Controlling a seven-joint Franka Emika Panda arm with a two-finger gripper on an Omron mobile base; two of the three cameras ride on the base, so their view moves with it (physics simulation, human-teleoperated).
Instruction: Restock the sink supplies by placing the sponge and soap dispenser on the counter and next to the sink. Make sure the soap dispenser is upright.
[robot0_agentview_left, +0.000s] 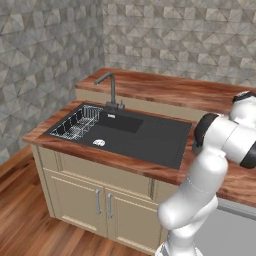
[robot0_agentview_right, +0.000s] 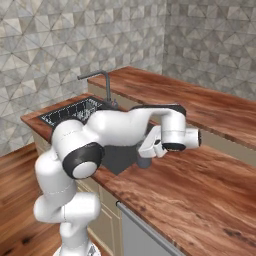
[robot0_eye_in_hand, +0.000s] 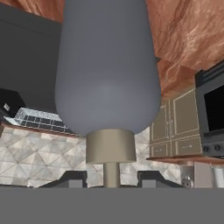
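Soap bottle (robot0_eye_in_hand: 107, 65) carried toward the counter (robot0_agentview_right: 200, 190) at the sink's (robot0_agentview_left: 145, 135) right-hand edge. The gripper (robot0_eye_in_hand: 111, 177) is closed on the bottle at its tan pump end, the two dark tips flanking the thin pump stem; in the hand camera the grey-blue body stretches away from the fingers over the basin and the wood beyond. In the right base camera the grey body shows just below the hand (robot0_agentview_right: 167, 140), at the edge where basin meets counter (whether its base already touches the wood cannot be told).

To finish the step well, the bottle's flat base should probably meet bare wood close beside the basin rim, not overhang it, with the long axis vertical before release. Lowering straight down and opening the fingers only once the base is seated would guard against tipping, since the grip sits high on a tall, top-held body.

Pose: the arm rises from the base, folds at the elbow, and reaches forward horizontally over the front counter edge; the wrist turns the hand downward at the sink's right side. The wire rack (robot0_agentview_left: 77, 125) sits at the basin's left end, the faucet (robot0_agentview_left: 111, 90) on the back edge.
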